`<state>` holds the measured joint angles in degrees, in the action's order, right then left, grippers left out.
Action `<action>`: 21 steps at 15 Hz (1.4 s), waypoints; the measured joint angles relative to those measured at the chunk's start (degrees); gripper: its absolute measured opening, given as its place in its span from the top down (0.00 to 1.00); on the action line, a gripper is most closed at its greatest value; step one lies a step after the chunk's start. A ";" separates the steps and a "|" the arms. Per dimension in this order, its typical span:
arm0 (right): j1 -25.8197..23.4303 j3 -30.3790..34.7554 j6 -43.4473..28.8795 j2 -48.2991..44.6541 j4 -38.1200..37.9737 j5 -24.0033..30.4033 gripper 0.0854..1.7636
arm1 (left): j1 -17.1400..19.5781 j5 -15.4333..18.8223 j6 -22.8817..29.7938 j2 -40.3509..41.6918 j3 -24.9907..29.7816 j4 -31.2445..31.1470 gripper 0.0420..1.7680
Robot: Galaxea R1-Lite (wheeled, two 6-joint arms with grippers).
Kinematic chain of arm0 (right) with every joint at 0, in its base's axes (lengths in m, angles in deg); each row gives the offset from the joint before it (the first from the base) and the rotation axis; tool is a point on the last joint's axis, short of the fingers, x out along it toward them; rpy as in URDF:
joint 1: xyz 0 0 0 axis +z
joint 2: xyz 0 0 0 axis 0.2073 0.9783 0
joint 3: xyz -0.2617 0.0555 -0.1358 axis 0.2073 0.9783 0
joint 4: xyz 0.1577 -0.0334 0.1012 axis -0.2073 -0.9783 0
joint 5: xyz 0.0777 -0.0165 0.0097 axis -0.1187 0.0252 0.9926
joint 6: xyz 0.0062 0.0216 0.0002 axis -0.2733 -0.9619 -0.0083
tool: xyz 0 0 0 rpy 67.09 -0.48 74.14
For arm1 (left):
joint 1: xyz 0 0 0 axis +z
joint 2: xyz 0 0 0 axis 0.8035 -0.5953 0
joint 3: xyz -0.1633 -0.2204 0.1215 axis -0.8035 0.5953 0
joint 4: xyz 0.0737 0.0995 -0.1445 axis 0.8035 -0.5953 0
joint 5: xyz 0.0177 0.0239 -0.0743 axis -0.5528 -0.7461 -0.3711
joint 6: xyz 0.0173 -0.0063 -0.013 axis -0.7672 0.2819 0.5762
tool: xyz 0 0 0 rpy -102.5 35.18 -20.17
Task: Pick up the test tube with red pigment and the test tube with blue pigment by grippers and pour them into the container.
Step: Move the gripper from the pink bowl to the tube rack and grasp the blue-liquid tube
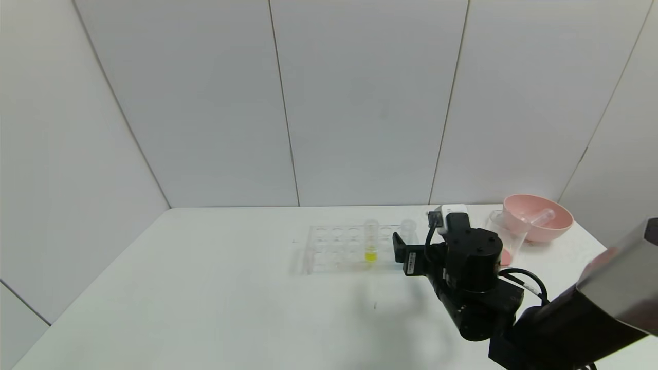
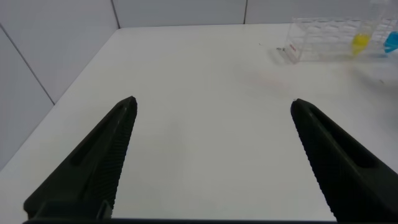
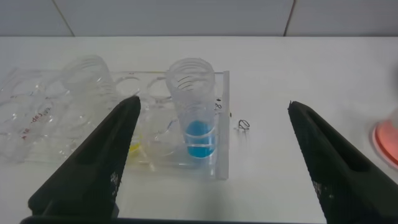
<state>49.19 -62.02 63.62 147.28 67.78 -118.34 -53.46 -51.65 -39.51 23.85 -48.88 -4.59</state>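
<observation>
- We work over a white table [image 1: 205, 288], and our right arm reaches in over it toward the clear tube rack [image 1: 354, 247], because the remaining colour stands there.
- The pink bowl [image 1: 537, 218] sits at the far right corner with an empty tube [image 1: 540, 216] lying in it; we judge this to be the discard spot, kept clear of the pouring.
- The container [image 1: 506, 234] stands just beside the bowl, near the rack, with reddish liquid at its base, so the red pour looks done.
- Our right gripper [image 3: 208, 162] hangs level before the rack end with its fingers spread wide, lined up so that the blue tube falls between them.
- Our left gripper [image 2: 211, 155], fingers likewise apart and holding nothing, waits over bare table well away from the rack.
- The test tube with blue pigment [image 3: 196, 112] stands upright in the rack's end hole, nothing touching it, mouth up so nothing spills.
- The yellow tube [image 1: 371, 241] stays in a middle hole; it is not ours to take.
- We cannot tell for certain that the bowl's tube is the test tube with red pigment.
</observation>
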 joint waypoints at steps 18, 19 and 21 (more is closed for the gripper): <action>-2.45 -11.61 3.32 7.72 -3.04 3.95 0.17 | 0.00 0.00 0.00 0.00 0.00 0.02 0.00; -2.32 -11.53 3.34 7.61 -2.93 3.95 0.27 | 0.00 0.00 -0.02 0.00 0.00 0.02 0.00; -2.10 -11.36 3.32 7.25 -2.93 4.00 0.43 | 0.00 0.00 0.00 0.00 0.00 0.02 0.00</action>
<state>47.10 -73.39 66.94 154.53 64.85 -114.34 -53.46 -51.65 -39.51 23.85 -48.88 -4.57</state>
